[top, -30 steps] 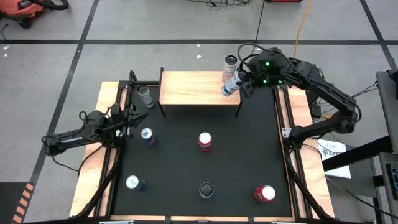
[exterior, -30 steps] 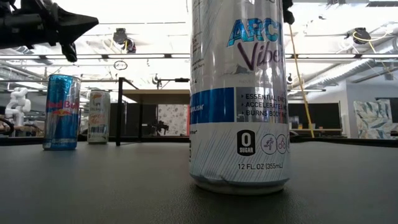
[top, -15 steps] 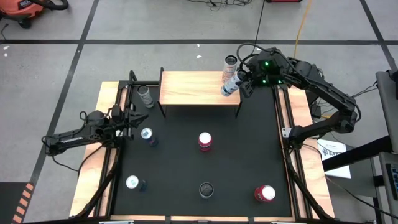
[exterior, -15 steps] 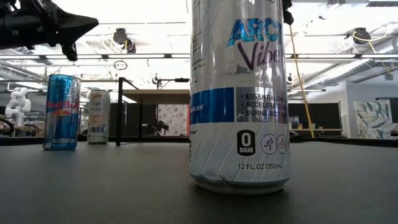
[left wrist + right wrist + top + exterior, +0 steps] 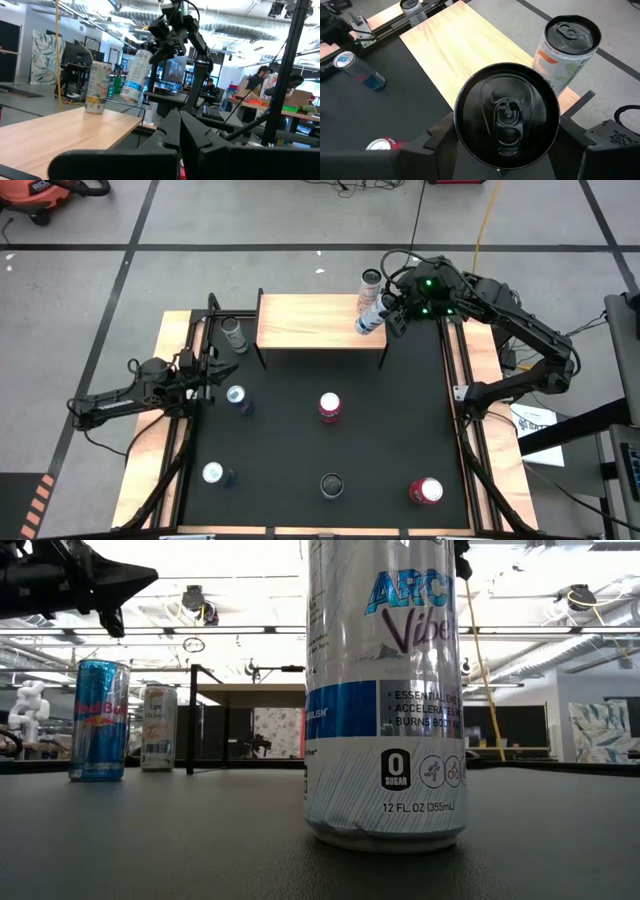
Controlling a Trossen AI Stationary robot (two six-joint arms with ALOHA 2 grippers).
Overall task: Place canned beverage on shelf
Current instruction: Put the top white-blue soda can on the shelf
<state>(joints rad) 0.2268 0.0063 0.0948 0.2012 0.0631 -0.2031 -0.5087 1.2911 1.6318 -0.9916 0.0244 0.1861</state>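
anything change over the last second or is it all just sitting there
Nothing visibly changed. The right gripper still holds the tilted can above the right end of the shelf, beside the can already standing there. The left gripper stays shut at the table's left edge, and the other cans on the table have not moved.

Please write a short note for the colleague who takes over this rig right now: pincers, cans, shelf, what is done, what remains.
Right pincer: shut on a tilted can in the air over the shelf's right end.
Left pincer: shut, empty, waiting at the table's left edge.
Done: one can stands on the shelf's far right corner.
Left: set down the held can; six cans remain on the black table.
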